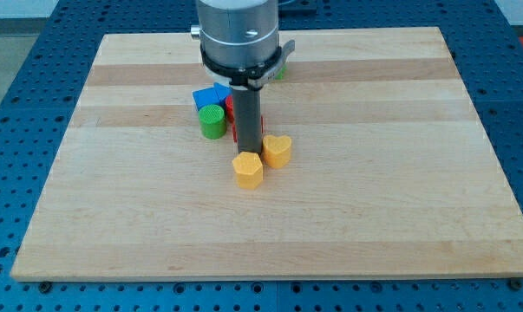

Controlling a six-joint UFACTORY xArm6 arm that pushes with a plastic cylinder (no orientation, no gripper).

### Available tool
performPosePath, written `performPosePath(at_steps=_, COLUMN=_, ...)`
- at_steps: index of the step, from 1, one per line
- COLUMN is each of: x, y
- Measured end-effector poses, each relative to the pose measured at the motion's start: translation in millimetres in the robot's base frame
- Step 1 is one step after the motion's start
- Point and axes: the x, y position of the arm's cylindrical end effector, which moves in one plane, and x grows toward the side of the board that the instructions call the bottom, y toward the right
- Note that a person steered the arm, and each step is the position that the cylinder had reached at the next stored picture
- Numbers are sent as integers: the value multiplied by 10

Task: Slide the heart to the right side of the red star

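my tip (248,154) touches yellow heart (277,150) beside yellow hexagon (248,170).

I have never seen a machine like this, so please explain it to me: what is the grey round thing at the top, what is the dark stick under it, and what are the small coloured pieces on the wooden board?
There is one picture, from one camera that looks down at a slant on a wooden board. The grey round part is the end of a robot arm. It has no gripper and holds nothing. It ends in a dark rod, and my tip slides on the board to push blocks. The tip stands just behind a yellow-orange hexagonal block, beside the yellow heart. Behind the rod, partly hidden, is a red block, and to the view's left a blue block and a green cylinder. A bit of another green block peeks out near the arm.
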Motion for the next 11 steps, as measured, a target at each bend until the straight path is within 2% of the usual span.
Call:
performPosePath(at_steps=2, x=623, y=-324)
performPosePath(at_steps=3, x=673, y=-324)
performPosePath(at_steps=4, x=426, y=-319)
performPosePath(at_steps=5, x=25, y=-125)
performPosePath(at_steps=6, x=-129, y=216)
performPosePath(at_steps=8, x=366, y=353)
performPosePath(at_steps=9, x=293, y=666)
performPosePath(at_steps=11, x=-353, y=926)
